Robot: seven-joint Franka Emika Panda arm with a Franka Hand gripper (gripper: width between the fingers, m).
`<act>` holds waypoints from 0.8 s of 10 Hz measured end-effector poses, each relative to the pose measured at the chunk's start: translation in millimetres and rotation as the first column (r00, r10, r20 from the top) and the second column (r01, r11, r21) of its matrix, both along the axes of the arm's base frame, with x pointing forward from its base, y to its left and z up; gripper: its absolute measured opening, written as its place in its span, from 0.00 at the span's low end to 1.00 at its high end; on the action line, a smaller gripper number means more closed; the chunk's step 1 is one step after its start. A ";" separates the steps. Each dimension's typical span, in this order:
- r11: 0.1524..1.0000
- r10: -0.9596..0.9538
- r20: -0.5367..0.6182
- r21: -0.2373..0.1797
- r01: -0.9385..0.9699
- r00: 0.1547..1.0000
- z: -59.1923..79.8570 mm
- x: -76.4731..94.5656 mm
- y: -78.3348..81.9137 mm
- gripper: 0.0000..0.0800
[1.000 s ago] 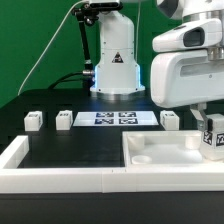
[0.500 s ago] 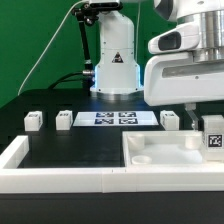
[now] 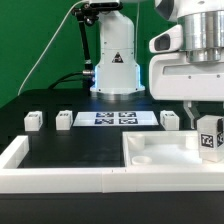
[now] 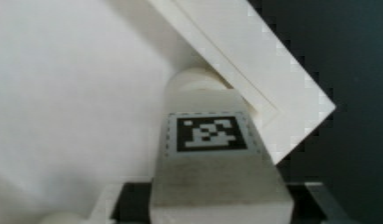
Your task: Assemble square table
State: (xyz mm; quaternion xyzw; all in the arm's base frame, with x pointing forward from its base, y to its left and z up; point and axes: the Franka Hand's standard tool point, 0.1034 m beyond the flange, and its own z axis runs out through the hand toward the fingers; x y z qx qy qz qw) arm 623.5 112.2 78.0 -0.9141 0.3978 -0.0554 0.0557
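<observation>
The tool (image 3: pixel 203 121) grips a small white tagged plastic leg (image 3: pixel 209 140), with the white rimmed square top (image 3: pixel 160 152) just beneath it. One finger is cropped out

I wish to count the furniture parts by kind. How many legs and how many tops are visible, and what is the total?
Small white plastic legs with tags: 4 (one, one, one, all lying on the black table, and one held in the claw)
White square tray-like plastic top: 1
Total: 5
</observation>
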 end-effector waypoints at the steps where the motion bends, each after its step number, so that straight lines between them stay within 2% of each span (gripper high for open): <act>1: 0.997 -0.073 -0.006 0.013 0.073 0.997 0.0 -0.2 -0.3 0.37; 4: 0.975 -0.219 -0.030 0.034 0.220 0.975 -0.1 -2.0 0.7 0.37; 6: 0.986 -0.162 -0.024 0.027 0.162 0.987 -0.4 -2.0 0.9 0.37; 7: 0.988 -0.153 -0.024 0.026 0.154 0.988 -0.4 -2.1 1.2 0.58; 8: 0.998 -0.063 -0.020 0.013 0.063 0.998 -0.6 -2.6 1.7 0.73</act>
